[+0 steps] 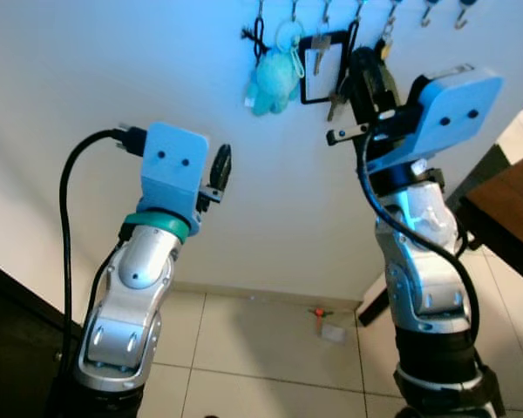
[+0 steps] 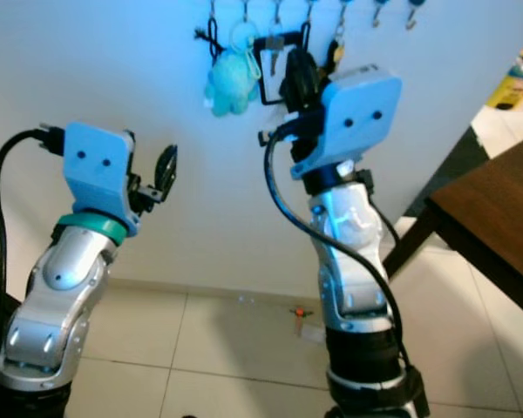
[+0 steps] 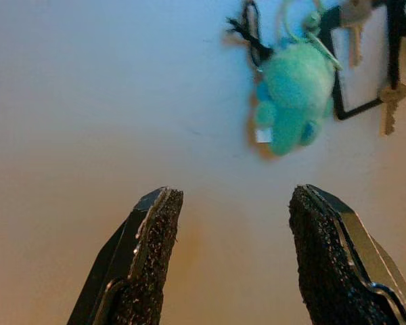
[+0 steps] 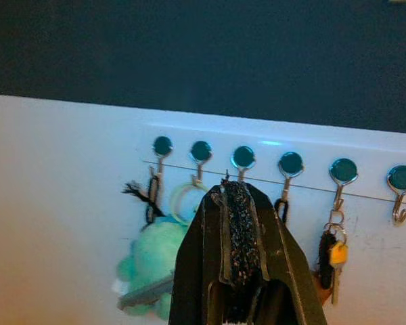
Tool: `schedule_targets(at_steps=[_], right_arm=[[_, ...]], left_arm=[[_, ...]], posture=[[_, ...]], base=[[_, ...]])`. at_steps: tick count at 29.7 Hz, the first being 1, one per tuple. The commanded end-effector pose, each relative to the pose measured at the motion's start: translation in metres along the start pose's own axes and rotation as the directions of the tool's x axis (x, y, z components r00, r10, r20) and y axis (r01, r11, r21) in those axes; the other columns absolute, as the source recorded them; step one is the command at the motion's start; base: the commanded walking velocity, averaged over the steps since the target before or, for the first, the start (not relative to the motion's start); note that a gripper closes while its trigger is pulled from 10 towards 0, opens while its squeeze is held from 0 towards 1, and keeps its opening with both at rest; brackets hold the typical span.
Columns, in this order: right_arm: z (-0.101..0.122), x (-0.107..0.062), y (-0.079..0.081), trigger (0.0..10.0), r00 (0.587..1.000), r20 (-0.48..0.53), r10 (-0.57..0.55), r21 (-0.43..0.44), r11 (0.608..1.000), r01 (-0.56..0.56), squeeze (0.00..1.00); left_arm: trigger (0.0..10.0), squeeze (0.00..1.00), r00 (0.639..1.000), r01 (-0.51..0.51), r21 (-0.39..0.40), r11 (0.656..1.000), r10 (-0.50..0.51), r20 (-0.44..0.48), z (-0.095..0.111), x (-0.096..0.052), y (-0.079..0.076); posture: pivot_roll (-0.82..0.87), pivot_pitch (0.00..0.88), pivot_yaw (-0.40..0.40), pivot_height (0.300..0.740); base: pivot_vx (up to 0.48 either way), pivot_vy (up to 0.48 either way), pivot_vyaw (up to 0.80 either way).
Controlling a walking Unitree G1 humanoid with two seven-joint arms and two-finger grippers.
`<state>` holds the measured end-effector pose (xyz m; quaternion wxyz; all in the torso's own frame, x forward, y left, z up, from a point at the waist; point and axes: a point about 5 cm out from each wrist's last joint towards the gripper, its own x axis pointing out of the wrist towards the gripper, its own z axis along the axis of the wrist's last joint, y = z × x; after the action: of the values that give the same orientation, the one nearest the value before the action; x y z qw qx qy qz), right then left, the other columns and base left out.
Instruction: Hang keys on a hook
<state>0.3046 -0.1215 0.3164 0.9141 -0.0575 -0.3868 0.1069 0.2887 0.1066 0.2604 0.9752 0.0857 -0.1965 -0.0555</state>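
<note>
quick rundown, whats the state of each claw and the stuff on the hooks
left claw: open, empty, pointed at the wall
right claw: shut, raised at the hook row
teal plush keychain: hanging
yellow-tagged keys: hanging
end hook: empty

A row of round-headed hooks [image 4: 243, 159] on the white wall [image 1: 113, 70] carries everything. Taking the teal plush toy [image 1: 273, 80] as landmark: a black cord loop [image 1: 257, 37] hangs just beside it, away from the black-framed tag [image 1: 321, 70] with keys on its other side. Farther that way hangs a key bunch with a yellow cap [image 4: 336, 256], then what looks like a bare hook [image 4: 400, 183].
</note>
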Motion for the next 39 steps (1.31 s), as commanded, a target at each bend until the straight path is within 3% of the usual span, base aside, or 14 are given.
schedule_targets(at_steps=[1, 16, 17, 18, 19, 21, 22, 25, 30, 34, 39], right_arm=[[0.002, 0.000, -0.001, 10.0, 1.000, 0.015, -0.002, -0.010, 1.000, 0.002, 0.00], [-0.001, 0.001, -0.012, 10.0, 0.997, -0.002, -0.075, 0.003, 0.997, 0.075, 0.00], [-0.002, -0.001, -0.023, 10.0, 0.988, -0.001, -0.156, -0.026, 0.987, 0.156, 0.00], [-0.002, -0.001, -0.023, 10.0, 0.988, -0.001, -0.156, -0.026, 0.987, 0.156, 0.00], [0.001, -0.002, -0.034, 10.0, 0.976, 0.018, -0.218, -0.128, 0.967, 0.219, 0.00], [0.001, -0.002, -0.034, 10.0, 0.976, 0.018, -0.218, -0.128, 0.967, 0.219, 0.00], [0.004, -0.003, -0.045, 10.0, 0.961, 0.050, -0.271, -0.206, 0.939, 0.275, 0.00], [0.007, -0.003, -0.057, 10.0, 0.952, 0.076, -0.297, -0.272, 0.912, 0.306, 0.00], [0.001, -0.002, -0.050, 10.0, 0.972, 0.042, -0.231, -0.255, 0.938, 0.234, 0.00], [-0.011, -0.006, -0.032, 10.0, 0.987, -0.015, -0.161, -0.189, 0.970, 0.155, 0.00], [-0.016, -0.008, -0.023, 10.0, 0.990, -0.035, -0.140, -0.162, 0.978, 0.133, 0.00]], left_arm=[[10.0, 0.00, 1.000, 0.002, 0.002, 1.000, -0.002, -0.008, -0.002, 0.000, -0.001], [10.0, 0.00, 1.000, 0.003, 0.002, 1.000, -0.003, -0.003, -0.001, 0.001, -0.001], [10.0, 0.00, 1.000, 0.002, 0.003, 1.000, -0.002, -0.003, -0.002, 0.001, -0.001], [10.0, 0.00, 1.000, 0.002, 0.003, 1.000, -0.002, -0.003, -0.002, 0.001, -0.001], [10.0, 0.00, 1.000, 0.001, 0.005, 1.000, -0.001, -0.006, -0.002, 0.000, -0.001], [10.0, 0.00, 1.000, 0.001, 0.005, 1.000, -0.001, -0.006, -0.002, 0.000, -0.001], [10.0, 0.00, 1.000, 0.001, 0.006, 1.000, -0.001, -0.007, -0.003, 0.001, 0.000], [10.0, 0.00, 1.000, 0.002, 0.006, 1.000, -0.002, -0.005, -0.003, 0.002, 0.000], [10.0, 0.00, 1.000, 0.001, 0.005, 1.000, -0.001, -0.009, -0.003, 0.003, -0.001], [10.0, 0.00, 1.000, 0.004, -0.013, 1.000, -0.004, -0.005, -0.002, 0.001, -0.001], [10.0, 0.00, 1.000, 0.005, -0.011, 1.000, -0.005, -0.003, -0.002, 0.000, -0.001]], posture=[[-0.08, 0.065, 0.090, 0.740], [-0.08, 0.058, 0.088, 0.740], [-0.08, 0.058, 0.090, 0.740], [-0.08, 0.058, 0.090, 0.740], [-0.09, 0.058, 0.091, 0.740], [-0.09, 0.058, 0.091, 0.740], [-0.09, 0.058, 0.095, 0.740], [-0.09, 0.059, 0.095, 0.740], [-0.09, 0.060, 0.096, 0.740], [-0.08, 0.065, 0.093, 0.740], [-0.08, 0.066, 0.093, 0.740]], base=[[0.266, 0.000, 0.00], [0.068, 0.000, 0.00], [0.000, 0.000, 0.00], [0.000, 0.000, 0.00], [0.000, 0.000, 0.00], [0.000, 0.000, 0.00], [0.000, 0.000, 0.00], [0.000, 0.000, 0.00], [0.000, 0.000, 0.00], [0.000, 0.000, 0.00], [0.000, 0.000, 0.00]])
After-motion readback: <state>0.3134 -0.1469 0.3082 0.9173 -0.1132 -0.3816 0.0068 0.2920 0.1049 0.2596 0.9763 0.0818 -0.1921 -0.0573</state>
